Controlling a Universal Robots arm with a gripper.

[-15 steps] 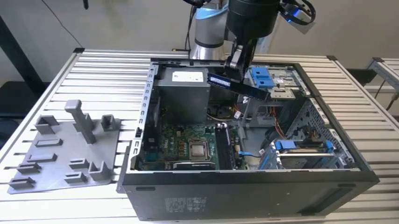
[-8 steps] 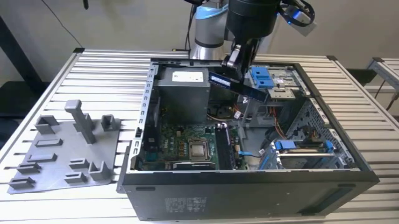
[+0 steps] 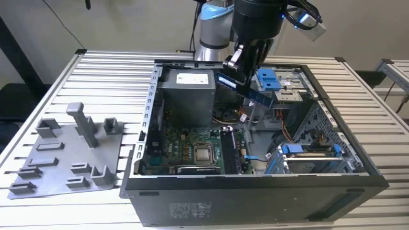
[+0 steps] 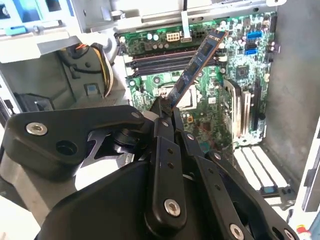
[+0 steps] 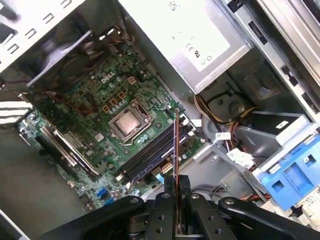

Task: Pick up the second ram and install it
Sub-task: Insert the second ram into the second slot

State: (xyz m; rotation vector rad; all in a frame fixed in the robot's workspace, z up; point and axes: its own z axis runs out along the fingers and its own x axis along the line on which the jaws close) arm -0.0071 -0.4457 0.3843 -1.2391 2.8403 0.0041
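Gripper (image 3: 235, 68) jaws clamped on second ram (image 3: 248, 92), stick tilted (edge-on in first wrist view), held above motherboard (image 3: 182, 143) inside open case (image 3: 255, 191), clear of memory slots (image 5: 150, 155).

There are two ram sticks (image 3: 252, 95), one gripper (image 3: 231, 71), one computer case (image 3: 255, 201), one motherboard (image 3: 176, 143), one power supply (image 3: 188, 98), two blue drive brackets (image 3: 268, 79), and one grey fixture plate (image 3: 61, 165) at the case's nine o'clock.
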